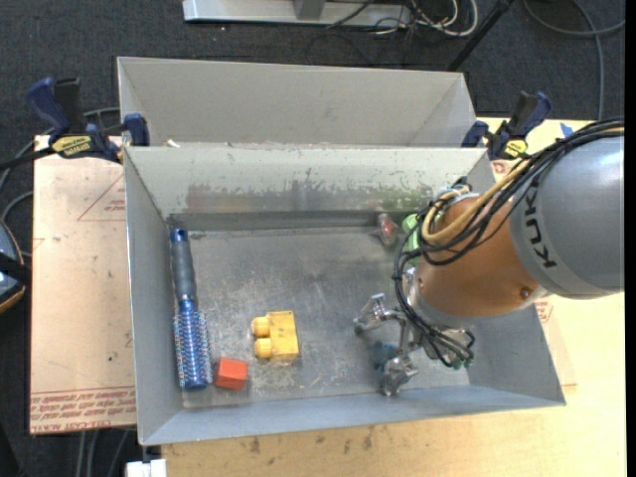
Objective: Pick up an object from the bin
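Starting at the left of the frame, a blue hairbrush (pixel 187 316) is seen lying lengthwise along the foot of the left wall of the grey bin (pixel 298 177), bristle end toward the lower edge. It is judged to have slid there off the sloping side. Just beside its bristle end, to the right, a small orange block (pixel 232 373) lies on the floor. A yellow studded block (pixel 276 336) lies a little farther right and higher, apart from both. These three lie loose and unstacked, so any of them could be reached from above without obstruction.

Farther right, against the back wall, a small reddish and green cluster (pixel 388 227) is partly hidden by the arm (pixel 467 266); its kind cannot be told.

At the lower right of the bin floor the jaws are held low and set apart, one tip above the other in the frame. A small dark bluish shape (pixel 382 352) is seen between them. Whether it is a thing of the bin or part of the robot cannot be told, and no hold is claimed.

The arm is brought in from the right edge, its orange-covered wrist bent steeply downward and looped with cables, so that the jaws point at the floor.
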Available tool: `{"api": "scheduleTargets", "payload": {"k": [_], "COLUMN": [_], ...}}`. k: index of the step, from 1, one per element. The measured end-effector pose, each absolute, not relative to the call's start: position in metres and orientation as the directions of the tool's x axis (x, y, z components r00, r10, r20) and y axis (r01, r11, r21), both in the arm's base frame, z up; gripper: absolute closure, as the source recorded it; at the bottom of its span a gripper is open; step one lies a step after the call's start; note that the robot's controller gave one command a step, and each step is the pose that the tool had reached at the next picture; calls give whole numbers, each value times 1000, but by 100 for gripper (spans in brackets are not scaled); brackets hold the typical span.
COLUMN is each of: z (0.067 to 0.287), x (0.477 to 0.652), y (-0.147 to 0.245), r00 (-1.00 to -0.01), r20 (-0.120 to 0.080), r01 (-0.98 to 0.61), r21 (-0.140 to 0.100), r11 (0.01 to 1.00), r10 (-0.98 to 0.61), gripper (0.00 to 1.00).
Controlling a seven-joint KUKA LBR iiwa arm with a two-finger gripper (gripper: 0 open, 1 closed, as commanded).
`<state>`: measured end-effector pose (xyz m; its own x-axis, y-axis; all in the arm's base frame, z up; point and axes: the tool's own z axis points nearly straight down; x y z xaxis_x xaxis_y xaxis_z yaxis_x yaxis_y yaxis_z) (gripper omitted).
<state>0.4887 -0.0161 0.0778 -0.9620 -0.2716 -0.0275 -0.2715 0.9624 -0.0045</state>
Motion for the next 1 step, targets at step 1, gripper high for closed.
{"api": "scheduleTargets", "payload": {"k": [1], "z": [101], "x": [482], "y": [-36], "r00": [-793], "r20": [-8], "r01": [-609], "r21": [-4], "r11": [793], "r10": [-609], "gripper": [0]}}
